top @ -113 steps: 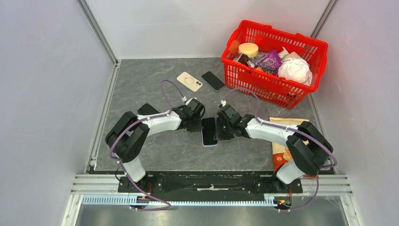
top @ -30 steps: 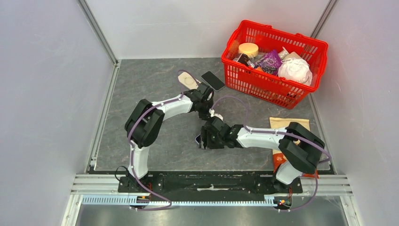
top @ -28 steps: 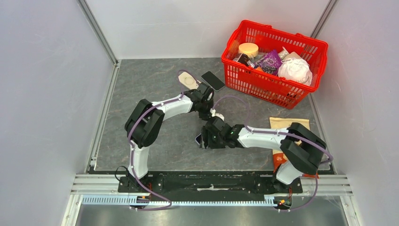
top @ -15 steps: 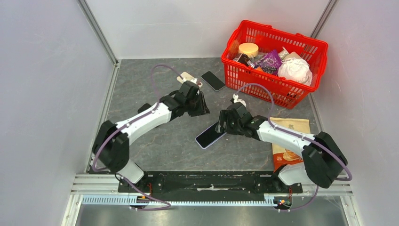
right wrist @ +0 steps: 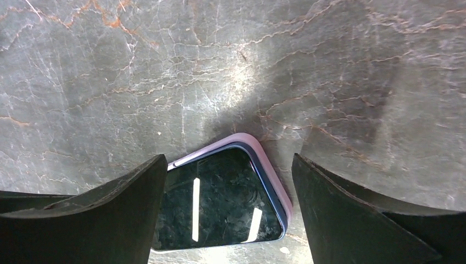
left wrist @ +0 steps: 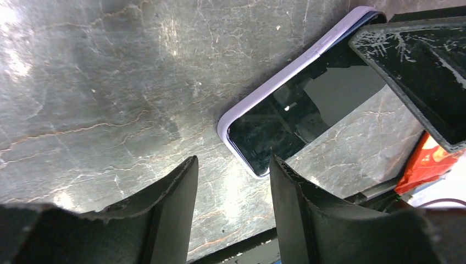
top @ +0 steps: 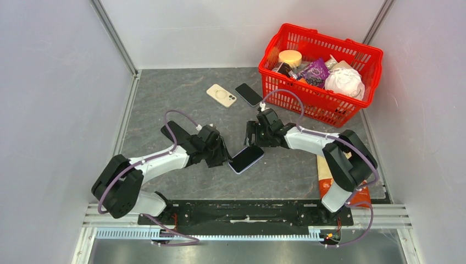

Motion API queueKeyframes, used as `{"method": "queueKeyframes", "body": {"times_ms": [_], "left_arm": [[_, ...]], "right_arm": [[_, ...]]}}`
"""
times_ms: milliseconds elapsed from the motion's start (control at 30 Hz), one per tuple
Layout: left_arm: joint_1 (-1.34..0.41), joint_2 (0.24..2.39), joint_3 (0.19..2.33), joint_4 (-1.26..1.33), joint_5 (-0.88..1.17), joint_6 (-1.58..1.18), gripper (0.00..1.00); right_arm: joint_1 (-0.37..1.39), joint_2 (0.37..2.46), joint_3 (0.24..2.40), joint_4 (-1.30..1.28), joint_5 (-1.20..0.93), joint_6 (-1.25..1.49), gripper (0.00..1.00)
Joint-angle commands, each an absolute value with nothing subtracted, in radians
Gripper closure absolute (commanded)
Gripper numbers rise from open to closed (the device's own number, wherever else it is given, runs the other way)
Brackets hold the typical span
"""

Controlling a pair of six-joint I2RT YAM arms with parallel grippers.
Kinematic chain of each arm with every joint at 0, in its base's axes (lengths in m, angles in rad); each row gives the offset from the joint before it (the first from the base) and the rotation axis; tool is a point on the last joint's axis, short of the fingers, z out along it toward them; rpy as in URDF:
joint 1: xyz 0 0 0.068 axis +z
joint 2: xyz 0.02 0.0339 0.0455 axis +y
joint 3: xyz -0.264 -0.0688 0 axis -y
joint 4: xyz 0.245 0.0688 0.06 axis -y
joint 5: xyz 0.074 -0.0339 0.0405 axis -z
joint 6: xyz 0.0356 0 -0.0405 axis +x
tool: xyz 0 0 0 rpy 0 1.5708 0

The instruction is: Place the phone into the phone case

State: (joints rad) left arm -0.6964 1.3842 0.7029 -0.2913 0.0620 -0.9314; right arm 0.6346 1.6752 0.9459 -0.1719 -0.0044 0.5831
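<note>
Our left tool (left wrist: 231,165) sits low over the bench (top: 181,104) with its fingers spread, holding nothing. Just ahead of their gap lies the near-left corner of the phone (top: 246,159). The phone rests screen up at mid-bench, slanted, inside the lilac case (right wrist: 239,136). Our right tool (right wrist: 228,159) stands over its far-right corner, fingers wide apart and empty.

We judge the step in hand to be seating the phone fully.
- We should brace one end with one tool and press the opposite corner straight down with the other.
- A sideways push would likely make the case skate on the smooth stone.
- We should go gently and work corner by corner.

Some things we cannot make out:
- In the right wrist view a dark blue edge shows inside the lilac rim, and we cannot tell whether that corner is clicked home.
- The same view cuts off the rest of the phone.
- In the left wrist view a dark finger covers the far end.
- We cannot tell whether either tool touches the case.
</note>
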Motion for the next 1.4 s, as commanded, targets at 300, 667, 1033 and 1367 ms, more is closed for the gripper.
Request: {"method": "queueKeyframes", "body": {"times_ms": [300, 667, 1033, 1367], "left_arm": [[-0.696, 1.469, 0.726, -0.146, 0.156, -0.985, 0.41], [-0.664, 1.532, 0.868, -0.273, 0.137, -0.859, 0.41], [-0.675, 1.461, 0.789, -0.324, 0.124, -0.805, 0.55], [-0.695, 1.491, 0.788, -0.336, 0.102, -0.782, 0.65]], "right_arm": [[0.68, 1.608, 0.836, -0.109, -0.056, 0.707, 0.15], [0.838, 1.428, 0.709, -0.208, 0.074, 0.847, 0.17], [0.808, 1.381, 0.737, -0.34, 0.093, 0.815, 0.41], [0.813, 1.375, 0.739, -0.379, 0.065, 0.821, 0.61]]}}
